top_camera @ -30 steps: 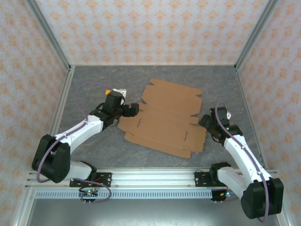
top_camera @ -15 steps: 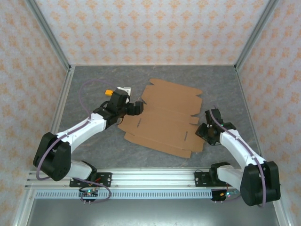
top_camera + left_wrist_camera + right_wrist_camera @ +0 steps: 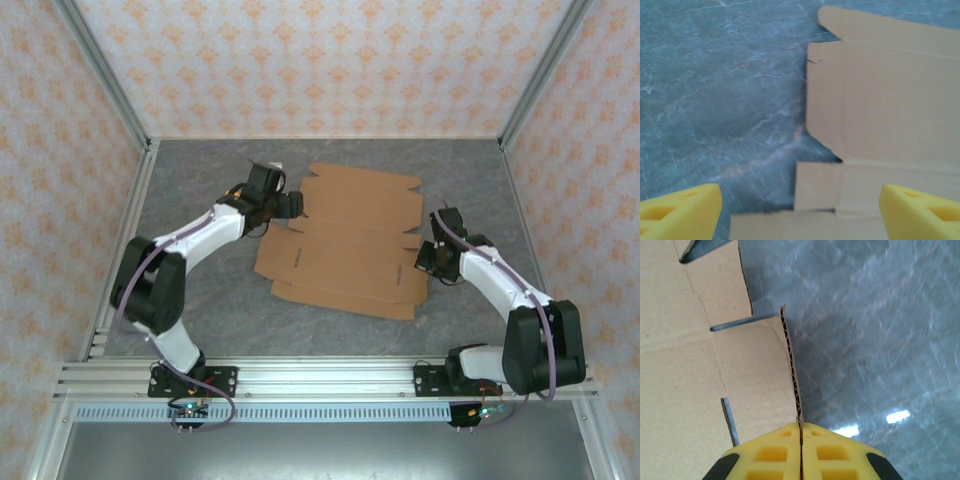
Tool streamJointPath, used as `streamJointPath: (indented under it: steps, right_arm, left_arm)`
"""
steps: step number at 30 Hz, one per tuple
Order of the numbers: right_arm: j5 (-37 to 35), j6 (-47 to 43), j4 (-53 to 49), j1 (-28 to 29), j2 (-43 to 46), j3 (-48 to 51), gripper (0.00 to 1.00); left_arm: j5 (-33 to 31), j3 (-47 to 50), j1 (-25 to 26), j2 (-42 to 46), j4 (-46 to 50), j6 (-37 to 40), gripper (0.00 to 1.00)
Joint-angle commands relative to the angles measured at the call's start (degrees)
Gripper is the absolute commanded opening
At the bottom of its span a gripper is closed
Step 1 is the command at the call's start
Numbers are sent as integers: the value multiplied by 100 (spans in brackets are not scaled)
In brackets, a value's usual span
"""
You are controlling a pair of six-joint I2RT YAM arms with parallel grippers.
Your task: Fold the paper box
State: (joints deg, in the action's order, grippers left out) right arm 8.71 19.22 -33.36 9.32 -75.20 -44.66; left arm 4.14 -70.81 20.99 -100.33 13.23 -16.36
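The paper box [image 3: 345, 245] is a flat brown die-cut sheet lying on the grey table, flaps spread at its left and right ends. My left gripper [image 3: 295, 205] hovers at the sheet's back-left corner. In the left wrist view its yellow fingers [image 3: 680, 210] stand wide apart, open, with a small side flap of the paper box [image 3: 880, 100] lying between them. My right gripper [image 3: 424, 262] is at the sheet's right end. In the right wrist view it [image 3: 800, 432] is shut on the raised edge of a flap of the paper box [image 3: 685, 380].
The grey marbled table [image 3: 200, 300] is enclosed by patterned walls [image 3: 320, 70] at the back and on both sides. An aluminium rail [image 3: 320, 375] carrying the arm bases runs along the near edge. Bare table lies left of and in front of the sheet.
My right gripper has closed onto the sheet's right flap edge. The left arm swung toward the back, to the sheet's back-left corner. The sheet has turned slightly.
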Motion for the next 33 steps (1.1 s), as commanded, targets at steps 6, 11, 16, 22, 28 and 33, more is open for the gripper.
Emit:
streamJointPath:
  steps: [6, 11, 16, 22, 28, 33]
  right_arm:
    - [377, -989, -195, -113, -1034, -1469, 5]
    - [1409, -1316, -743, -230, -1798, -2588, 5]
    - [2533, -931, -900, -487, -1941, -3021, 2]
    - [3648, -201, -559, -771, -1278, -2840, 2]
    - [3810, -85, -754, -874, -980, -2893, 2]
    - [4030, 283, -427, -881, -1022, -2829, 2]
  left_arm:
    - [599, 551, 221, 600, 277, 555, 82]
    - [429, 1137, 1371, 1476, -159, 2191, 82]
    - [1246, 1627, 1768, 1776, -639, 3641, 82]
    - [1395, 1967, 2145, 1846, -1139, 5108, 82]
    - [1029, 1794, 2458, 1513, -876, 5906, 85]
    - [816, 1876, 2535, 1298, -1303, 6017, 84]
